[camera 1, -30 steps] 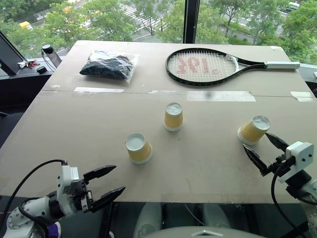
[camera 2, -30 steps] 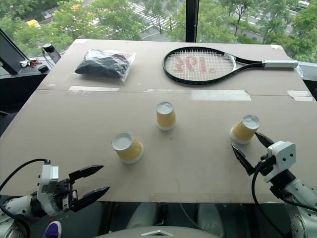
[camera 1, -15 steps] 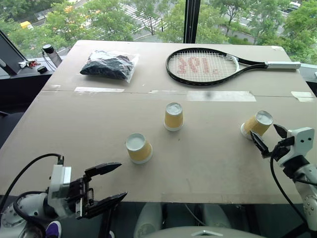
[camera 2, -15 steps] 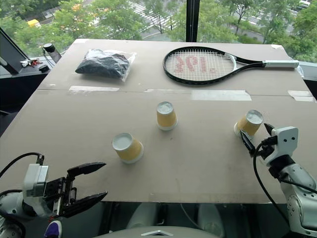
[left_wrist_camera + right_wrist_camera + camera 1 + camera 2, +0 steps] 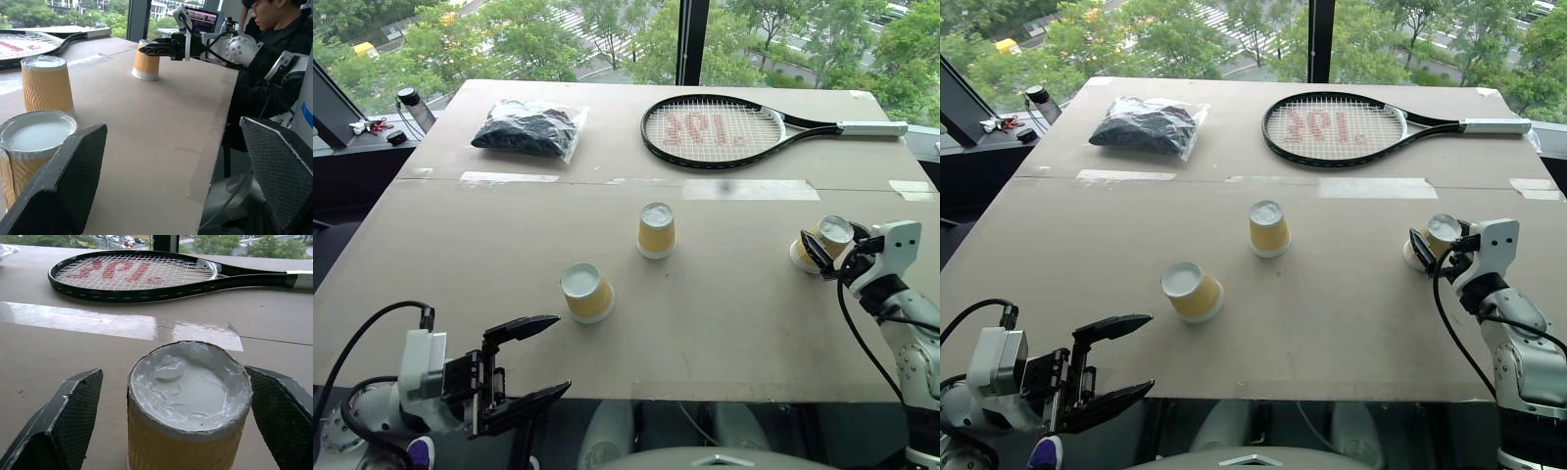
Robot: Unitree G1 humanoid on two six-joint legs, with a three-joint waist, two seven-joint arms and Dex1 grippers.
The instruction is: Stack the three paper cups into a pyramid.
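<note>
Here, right gripper [image 5: 826, 245], spread wide, partly hides 1 cup [image 5: 829, 238]; left gripper [image 5: 536, 357] wide.

Plenty of bare table [image 5: 724, 323] up front – clutter sits at the back

The three cups [image 5: 656, 231] stand well apart with wide lanes between them; racket [image 5: 715, 130] and bagged dark bundle [image 5: 527, 128] lie along the far edge – a person [image 5: 274, 54] crowds the right side.

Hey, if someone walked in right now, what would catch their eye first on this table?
Three upside-down yellow paper cups stand apart on the cardboard tabletop. The open right pincer brackets the rightmost cup without closing. A black tennis racket lies at the far edge.
</note>
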